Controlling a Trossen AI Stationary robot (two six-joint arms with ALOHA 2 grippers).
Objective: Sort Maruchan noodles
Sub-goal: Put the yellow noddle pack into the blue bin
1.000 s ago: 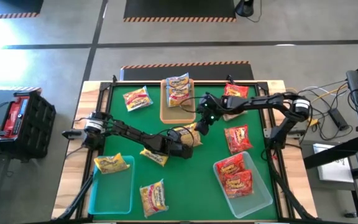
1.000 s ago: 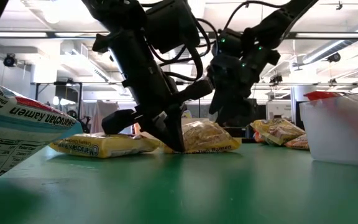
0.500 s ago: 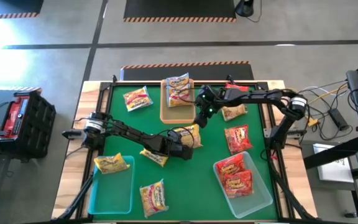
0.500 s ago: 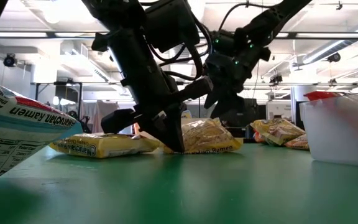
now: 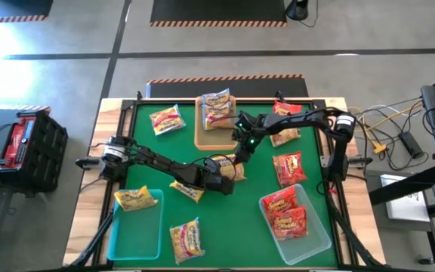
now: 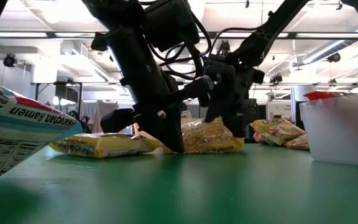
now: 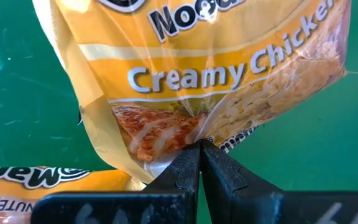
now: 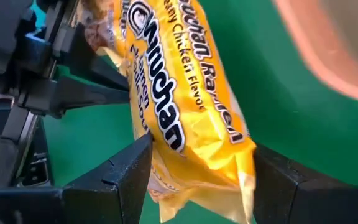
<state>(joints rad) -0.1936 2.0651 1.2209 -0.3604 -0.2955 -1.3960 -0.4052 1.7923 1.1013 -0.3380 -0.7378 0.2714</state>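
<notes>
L gripper (image 7: 201, 152): tips pressed together on the crimped edge of a yellow pkt (image 7: 197, 74), "Creamy Chicken" print. Pinch on the seal, not the body — prob. because the flat pkt gives no other purchase off the mat.

R gripper (image 8: 194, 165): fingers spread wide, one each side of the same yellow pkt (image 8: 185, 106), not closed on it. Reads as a handover or a two-arm regrip; can't say which way it goes.

High view: both grippers meet at frame centre. L gripper (image 5: 221, 172) comes from the left edge, R gripper (image 5: 242, 145) reaches in from the right edge. Yellow pkt (image 5: 229, 165) sits between them, a bit below the tan tray (image 5: 199, 140).

Low view: pkt (image 6: 207, 137) low edge looks to be on the mat (image 6: 179, 186), centre frame; contact unclear.

Sorting by colour, by how things lie:
- tan tray, upper centre: two yellow/cream pkts (image 5: 217, 109) in it.
- clear bin (image 5: 319, 242), lower right: two red pkts (image 5: 285, 211).
- teal bin (image 5: 131, 238), lower left: yellow pkt (image 5: 136, 198) on its top edge.
- loose: pkt upper left (image 5: 165, 119), yellow one (image 5: 187, 190) by L arm, one bottom centre (image 5: 187, 240), red one (image 5: 289, 168) right of centre, two upper right under R arm (image 5: 285, 125).

Judgement: partway done; held yellow pkt likely bound for the teal bin, L side.
</notes>
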